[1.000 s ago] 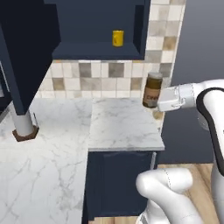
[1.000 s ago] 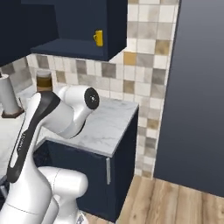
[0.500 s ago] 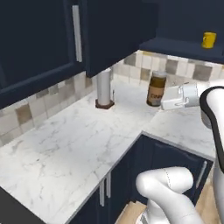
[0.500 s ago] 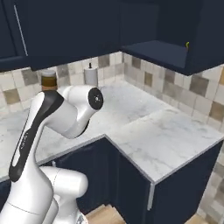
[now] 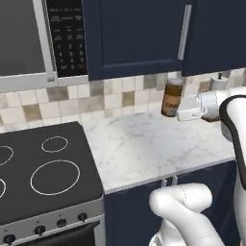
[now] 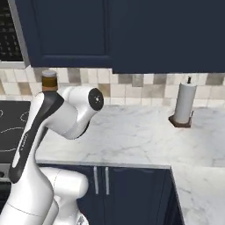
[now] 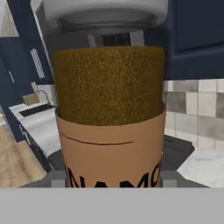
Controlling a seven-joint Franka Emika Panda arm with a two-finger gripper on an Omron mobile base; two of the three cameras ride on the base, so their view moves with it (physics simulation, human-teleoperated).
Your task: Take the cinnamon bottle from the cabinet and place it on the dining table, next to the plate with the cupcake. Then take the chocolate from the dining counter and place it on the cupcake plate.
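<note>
brown cinnamon bottle upright, pinched in tool, above marble counter.

The marble table is bare across its middle, and open passage is offered above it in the left base view. At 12 o'clock, headroom is limited by the navy wall cabinets. At 9 o'clock the black cooktop lies flat and low, with the microwave mounted above it. In the right base view, a paper towel roll stands upright at 3 o'clock, near the tiled backsplash. The cinnamon bottle is carried upright in the jaws, clear of the table and just below the cabinets.
</note>
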